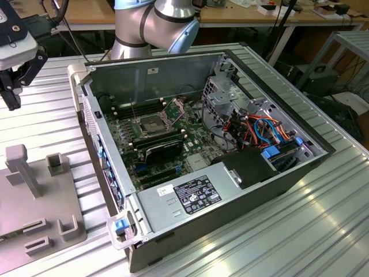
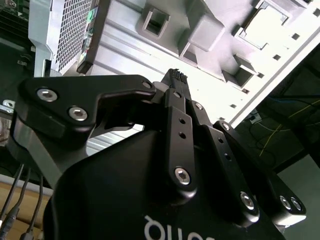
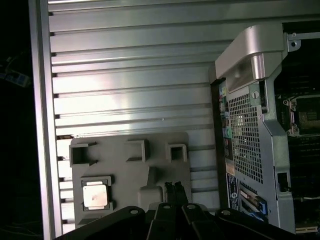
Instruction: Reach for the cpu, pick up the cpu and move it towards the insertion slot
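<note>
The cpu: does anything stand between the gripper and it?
In the first wrist view a grey upright post of the fixture plate lies between the gripper and the cpu; in the exterior view the gripper hangs above that post.

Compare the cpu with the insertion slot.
The cpu lies on the grey fixture plate outside the computer case; the insertion slot sits inside it. The cpu's face is pale metal; the insertion slot's centre is dark. Both are square.
</note>
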Robot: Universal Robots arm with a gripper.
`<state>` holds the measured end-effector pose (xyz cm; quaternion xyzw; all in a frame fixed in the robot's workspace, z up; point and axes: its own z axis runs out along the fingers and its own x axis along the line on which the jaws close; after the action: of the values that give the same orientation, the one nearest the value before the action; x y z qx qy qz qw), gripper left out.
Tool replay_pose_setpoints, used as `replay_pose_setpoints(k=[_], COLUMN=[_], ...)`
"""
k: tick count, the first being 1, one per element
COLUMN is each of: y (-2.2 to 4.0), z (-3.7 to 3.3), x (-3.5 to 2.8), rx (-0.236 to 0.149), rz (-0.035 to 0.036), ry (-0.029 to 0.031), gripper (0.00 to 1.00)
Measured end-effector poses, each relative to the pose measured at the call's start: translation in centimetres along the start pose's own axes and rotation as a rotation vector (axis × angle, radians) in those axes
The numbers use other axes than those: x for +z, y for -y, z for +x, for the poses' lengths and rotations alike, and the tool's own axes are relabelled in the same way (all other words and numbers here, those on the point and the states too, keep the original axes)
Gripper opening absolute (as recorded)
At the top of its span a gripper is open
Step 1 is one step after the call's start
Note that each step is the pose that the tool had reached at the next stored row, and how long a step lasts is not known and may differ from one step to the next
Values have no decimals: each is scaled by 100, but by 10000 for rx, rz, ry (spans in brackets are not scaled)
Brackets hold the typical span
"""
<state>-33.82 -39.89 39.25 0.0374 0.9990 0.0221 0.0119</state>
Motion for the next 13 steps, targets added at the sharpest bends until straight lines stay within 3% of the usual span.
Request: replay_pose_setpoints(k=[13], y=[20], z=[265], x=[-4], rx=[0], rz=[0], ry=[0], gripper=[11])
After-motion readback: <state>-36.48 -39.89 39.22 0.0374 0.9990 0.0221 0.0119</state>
